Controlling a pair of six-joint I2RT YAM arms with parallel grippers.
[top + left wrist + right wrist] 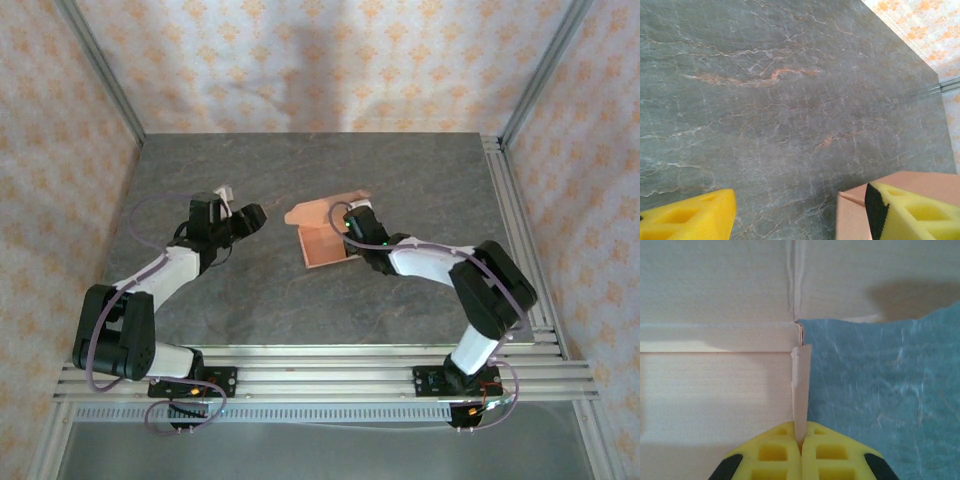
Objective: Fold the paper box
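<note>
While the salmon-orange paper box [322, 240] lies partly folded near the middle of the grey marbled bench [300, 170], with one flap raised at its far side, the right claw [801, 439] is clenched on a thin upright strip of card at the box's right edge. The left claw [800, 220] hangs released over bare bench just left of the box. One of its jaws overlaps the box's corner in the wrist view, but is clear of it.

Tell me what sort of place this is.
Probably a lab robot cell, not a home: left arm and right arm bolted to rails at a marble-look table, an aluminium frame around it, patterned backdrop sheets as walls.
</note>
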